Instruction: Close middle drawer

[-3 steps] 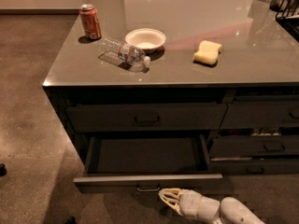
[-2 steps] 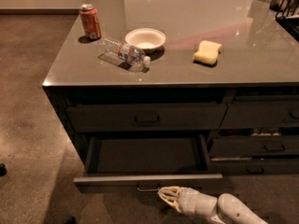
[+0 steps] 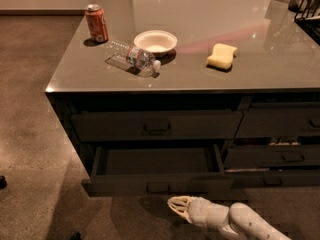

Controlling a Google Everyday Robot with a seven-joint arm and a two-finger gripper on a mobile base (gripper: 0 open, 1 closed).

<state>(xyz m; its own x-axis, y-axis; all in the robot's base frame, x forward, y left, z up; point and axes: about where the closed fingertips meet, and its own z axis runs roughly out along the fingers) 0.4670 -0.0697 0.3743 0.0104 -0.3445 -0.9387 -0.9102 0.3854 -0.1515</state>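
- The middle drawer (image 3: 120, 185) stands pulled well out of the dark cabinet. Its low flat front faces me and its deep dark box is open to view, with nothing I can make out inside.
- The small bar pull (image 3: 159, 187) sits at the centre of that front.
- Directly above, at 12 o'clock from the open drawer, the top drawer (image 3: 200, 125) is shut flush.
- At 3 o'clock from these are the narrower drawers (image 3: 280, 124). One of them is slightly ajar.
- The gripper (image 3: 176, 207) hovers low over the floor, at about 5 o'clock from the pull and just beside the lower edge of the drawer front. I cannot tell whether it touches the front.
- The gripper is closed. It has hold of nothing.
- The pale arm (image 3: 250, 226) runs off from the gripper toward 4 o'clock.
- On the grey countertop (image 3: 280, 59) sits a white bowl (image 3: 155, 40).
- A red can (image 3: 96, 23) stands upright at 10 o'clock from the bowl.
- A plastic bottle (image 3: 132, 58) lies on its side at 8 o'clock, just beside the bowl.
- A yellow sponge (image 3: 222, 56) lies at 4 o'clock, apart from the bowl.
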